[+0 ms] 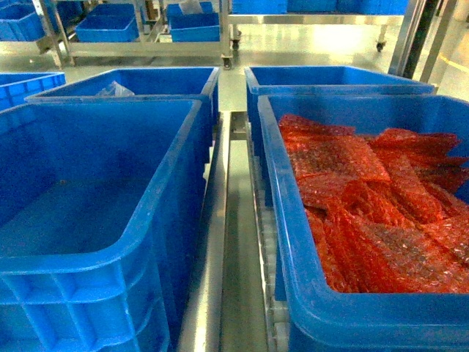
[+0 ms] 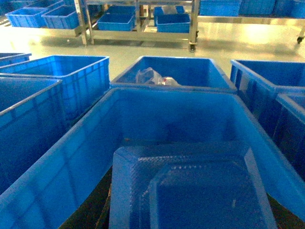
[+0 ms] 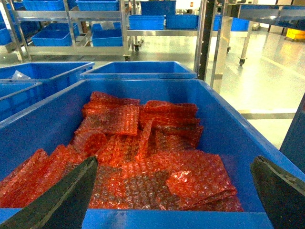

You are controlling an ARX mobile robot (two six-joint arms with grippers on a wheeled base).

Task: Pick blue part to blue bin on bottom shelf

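Task under way, blue part picked, nothing placed. Right gripper (image 3: 174,191) wide open, empty, poised over right bin (image 3: 228,129) full of red bubble-wrap packs (image 3: 143,152). Left gripper: most likely closed on part; left wrist view shows blue tray-like part (image 2: 190,186) at 6 o'clock inside left bin (image 2: 71,157), possibly target. Bottom-shelf bin not identifiable. No readable labels or writing.

Right gripper's dark fingers (image 3: 57,202) cut off by lower frame edge; tips in view. Beyond fingers, red bubble-wrap pouches (image 3: 143,148) hide floor of large blue plastic bin (image 3: 224,129). Left wrist view: translucent blue plastic tray (image 2: 190,191) cropped at bottom; clear crumpled bag (image 2: 151,76) in far bin, contents unreadable.
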